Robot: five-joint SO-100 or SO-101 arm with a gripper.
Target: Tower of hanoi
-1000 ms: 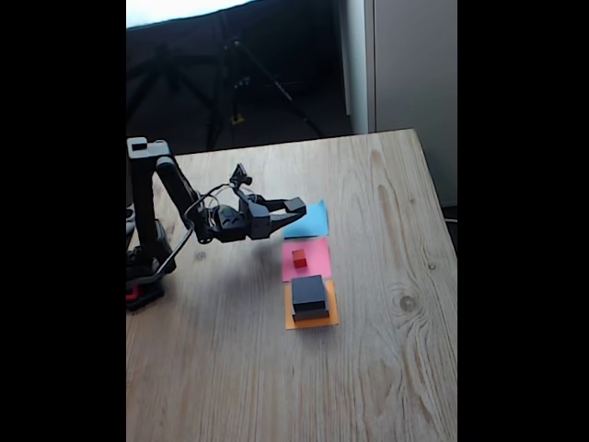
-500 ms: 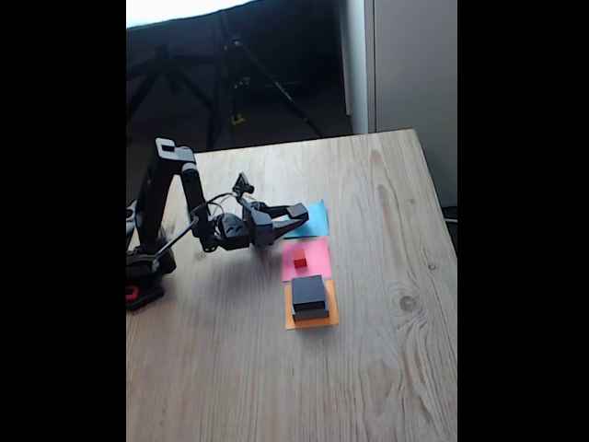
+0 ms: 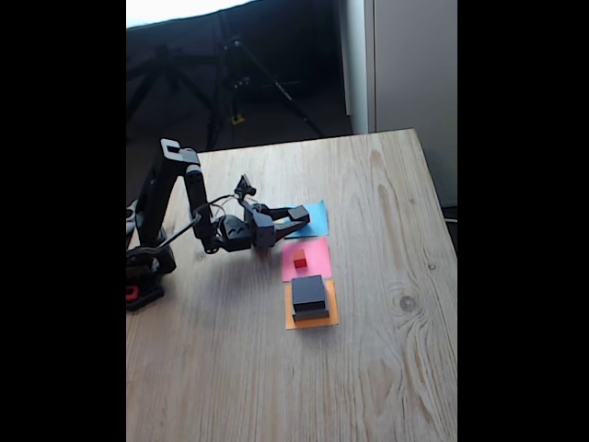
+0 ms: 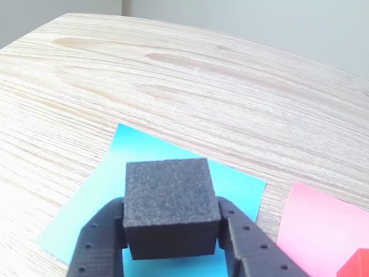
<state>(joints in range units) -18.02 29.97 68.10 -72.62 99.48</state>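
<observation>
Black small cube sits clamped in the gripper above the blue paper square; lower squarely before releasing.

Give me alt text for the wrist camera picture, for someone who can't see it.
A gripper clamps a small black cube between its two fingers, over a blue paper square on a pale wooden table. A pink paper square lies to the right, with a red cube at the picture's lower right corner.
</observation>
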